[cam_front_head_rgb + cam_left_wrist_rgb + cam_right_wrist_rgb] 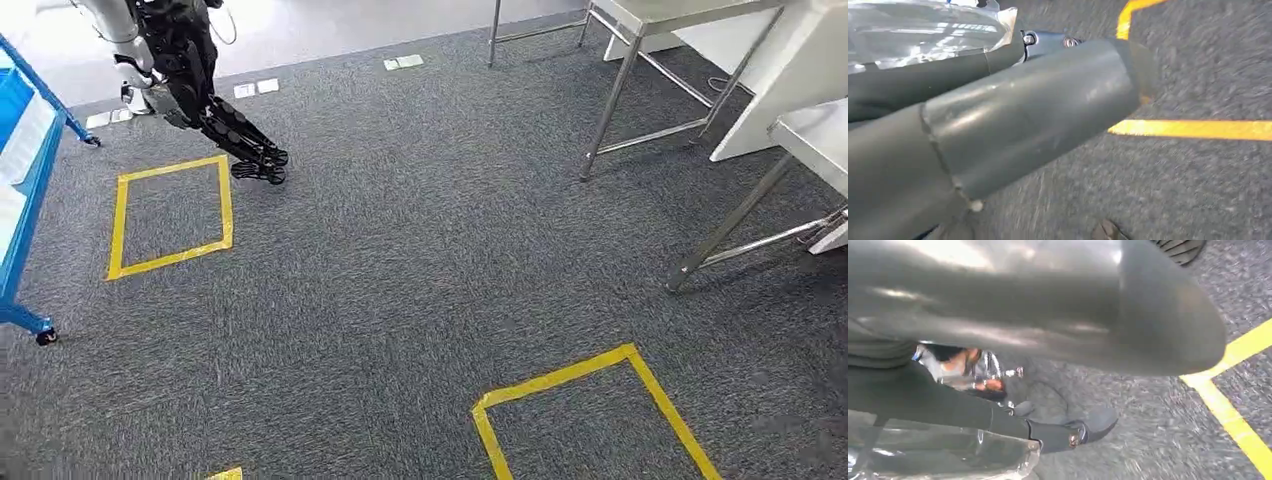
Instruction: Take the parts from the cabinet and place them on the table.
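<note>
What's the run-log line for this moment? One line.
left hand: grip unclear | right hand: grip unclear | below: yellow tape

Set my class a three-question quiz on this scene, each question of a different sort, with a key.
1. True or false: a yellow tape square is marked out on the grey carpet.
2. Multiple choice: in the head view, the blue cabinet stands at the A) left edge, B) right edge, C) centre.
3. Short answer: what are the legs of the white-topped table made of?

Key: 1 true; 2 A; 3 metal.
</note>
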You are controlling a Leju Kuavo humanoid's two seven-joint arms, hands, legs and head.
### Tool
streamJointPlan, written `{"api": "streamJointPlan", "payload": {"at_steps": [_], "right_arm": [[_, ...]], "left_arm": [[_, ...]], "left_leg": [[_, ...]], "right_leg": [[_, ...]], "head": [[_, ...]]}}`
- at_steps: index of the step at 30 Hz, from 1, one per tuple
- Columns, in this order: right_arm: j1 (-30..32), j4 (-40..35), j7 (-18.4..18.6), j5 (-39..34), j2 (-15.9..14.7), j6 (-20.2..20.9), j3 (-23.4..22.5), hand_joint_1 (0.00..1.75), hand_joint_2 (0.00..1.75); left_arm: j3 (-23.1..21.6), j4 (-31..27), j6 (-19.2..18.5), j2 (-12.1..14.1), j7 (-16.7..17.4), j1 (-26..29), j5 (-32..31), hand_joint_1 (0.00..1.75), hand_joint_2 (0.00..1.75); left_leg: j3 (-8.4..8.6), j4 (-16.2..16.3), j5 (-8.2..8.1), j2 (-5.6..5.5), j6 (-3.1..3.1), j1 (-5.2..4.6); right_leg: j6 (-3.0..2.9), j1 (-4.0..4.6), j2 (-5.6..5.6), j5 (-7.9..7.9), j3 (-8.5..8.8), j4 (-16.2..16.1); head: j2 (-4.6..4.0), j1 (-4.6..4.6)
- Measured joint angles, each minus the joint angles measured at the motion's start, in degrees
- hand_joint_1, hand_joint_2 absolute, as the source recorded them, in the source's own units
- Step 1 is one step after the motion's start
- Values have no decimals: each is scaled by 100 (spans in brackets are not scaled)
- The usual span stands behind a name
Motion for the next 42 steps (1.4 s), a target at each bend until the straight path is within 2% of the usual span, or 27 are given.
{"api": "streamJointPlan", "payload": {"at_steps": [1,3,5,6,7,10,11,12,13,15,17,19,20,21,22,25,26,28,30,31,32,33,35,36,37,41,42], "right_arm": [[3,2,2,20,-7,0,4,0,0],[-20,2,37,109,-7,0,50,0,0],[-58,2,70,171,0,7,105,0,0],[-72,0,83,192,11,20,127,0,0],[-75,2,94,210,17,31,140,0,0],[-105,0,133,240,35,50,175,0,0],[-114,-9,142,271,46,52,192,0,0],[-126,-9,146,302,41,52,216,0,0],[-122,-9,146,324,46,50,234,0,0],[-105,-7,157,407,48,24,260,0,0],[-81,-4,171,562,35,-48,319,0,0],[-90,-7,177,623,33,-72,378,0,0],[-97,-7,177,632,24,-79,396,0,0],[-97,-7,177,632,17,-85,409,0,0],[-94,-4,177,634,20,-85,417,0,0],[-110,-4,260,794,26,-125,498,0,0],[-108,-4,291,844,28,-129,533,0,0],[-117,-7,295,900,31,-140,581,0,0],[-82,-4,297,957,46,-140,636,0,0],[-69,-4,299,990,50,-140,669,0,0],[-70,-4,299,1013,55,-144,688,0,0],[-79,-4,299,1016,59,-153,699,0,0],[-98,-4,315,1018,66,-168,708,0,0],[-103,-4,341,1016,68,-181,708,0,0],[-97,-4,359,1014,68,-192,708,0,0],[-91,-4,367,962,63,-254,706,0,0],[-84,-7,365,933,51,-264,700,0,0]], "left_arm": [[0,0,18,-15,2,1,31,0,0],[7,0,48,-37,20,22,50,0,0],[7,0,79,-52,48,15,74,0,0],[7,0,87,-61,64,3,74,0,0],[7,0,100,-76,105,-20,66,0,0],[7,0,140,-94,199,-19,28,0,0],[7,-2,159,-96,225,-15,26,0,0],[7,0,188,-118,243,-9,22,0,0],[9,-7,236,-116,245,-22,20,0,0],[9,-11,269,-135,238,-51,-7,0,0],[9,-11,310,-162,236,-42,-20,0,0],[9,-13,323,-175,236,-34,-20,0,0],[9,-13,323,-184,236,-38,-20,0,0],[9,-15,323,-190,236,-41,-22,0,0],[9,-24,323,-190,236,-42,-22,0,0],[9,-31,348,-194,210,-20,-48,0,0],[9,-31,358,-194,197,-7,-55,0,0],[9,-31,382,-194,166,-6,-63,0,0],[7,-33,389,-192,162,-27,-88,0,0],[7,-33,400,-192,164,-27,-96,0,0],[7,-33,407,-192,179,-17,-111,0,0],[7,-33,411,-192,194,-3,-131,0,0],[9,-33,435,-177,205,8,-190,0,0],[7,-39,452,-168,206,4,-219,0,0],[4,-46,512,-166,205,-14,-252,0,0],[4,-52,761,-155,205,-6,-378,0,0],[7,-55,767,-160,214,1,-435,0,0]], "left_leg": [[-147,321,-93,14,-10,4],[-41,161,110,52,-11,13],[550,-876,570,228,24,15],[800,-1300,662,497,54,3],[813,-1382,652,506,80,-37],[751,-1386,676,313,166,-96],[787,-1462,729,237,236,-72],[802,-1502,764,201,279,-48],[789,-1508,785,150,318,-33],[764,-1507,798,-3,335,-35],[758,-1502,808,-172,327,-38],[764,-1495,819,-334,308,-27],[770,-1490,824,-414,295,-21],[769,-1481,825,-488,269,-14],[756,-1450,816,-551,217,-52],[710,-1494,868,-665,116,-22],[680,-1486,877,-710,88,-19],[551,-1161,618,-160,72,-32],[127,-256,134,-7,40,-18],[-84,183,-29,3,27,-16],[-173,382,-46,7,21,-13],[-117,282,57,22,26,-10],[324,-525,480,133,58,-14],[647,-1101,695,329,96,-27],[800,-1392,666,628,111,-77],[758,-1431,704,317,219,-131],[819,-1512,769,257,276,-46]], "right_leg": [[-7,16,-84,-4,-6,2],[-11,28,-221,-10,-5,3],[-12,28,-352,-18,19,3],[11,49,-393,-32,39,6],[49,115,-444,-58,23,29],[114,104,-602,-41,38,-10],[156,137,-627,-73,63,10],[174,73,-308,-153,-8,119],[136,69,-58,-322,-127,388],[86,38,90,-730,-558,1304],[146,30,119,-838,-808,1831],[270,4,136,-523,-529,1235],[333,-34,207,-290,-270,692],[379,-91,403,-98,-24,166],[344,-69,558,-89,-2,46],[210,-1,379,-45,15,46],[162,-43,314,-15,24,17],[49,-54,200,11,20,0],[-18,-3,30,-12,14,0],[-25,12,-67,-16,6,2],[-30,24,-153,-20,5,2],[-33,33,-219,-24,7,3],[-42,37,-348,-37,27,3],[-34,47,-411,-55,49,3],[-12,89,-465,-72,61,9],[83,119,-691,-99,121,-20],[128,104,-492,-154,53,51]], "head": [[0,-4],[0,-4],[0,-4],[0,-9],[0,2],[0,13],[0,2],[0,22],[0,22],[0,28],[0,26],[0,31],[0,28],[0,33],[0,33],[0,26],[0,22],[0,-6],[0,-22],[0,-22],[0,-24],[0,-22],[0,-24],[0,-28],[0,-28],[0,-15],[0,-17]]}}
